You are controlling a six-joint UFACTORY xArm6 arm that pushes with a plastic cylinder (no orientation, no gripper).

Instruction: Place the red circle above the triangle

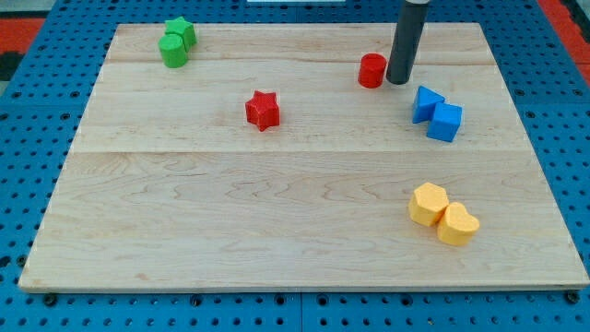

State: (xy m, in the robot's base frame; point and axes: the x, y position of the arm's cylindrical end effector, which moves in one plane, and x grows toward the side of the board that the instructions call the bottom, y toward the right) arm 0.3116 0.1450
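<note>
Red circle (371, 70) beside my tip (398, 81), near top edge

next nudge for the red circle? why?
Probably a short push toward the view's right. My tip sits just right of the red circle, the wrong side, so it should first round it to the left. The blue triangle lies lower right, beside the blue cube.

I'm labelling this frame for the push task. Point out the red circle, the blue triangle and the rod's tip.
red circle (371, 70): camera view, on its front side wall.
blue triangle (425, 102): camera view, on its top face.
my tip (398, 82): camera view, the rod's very end, just right of the red circle.
</note>
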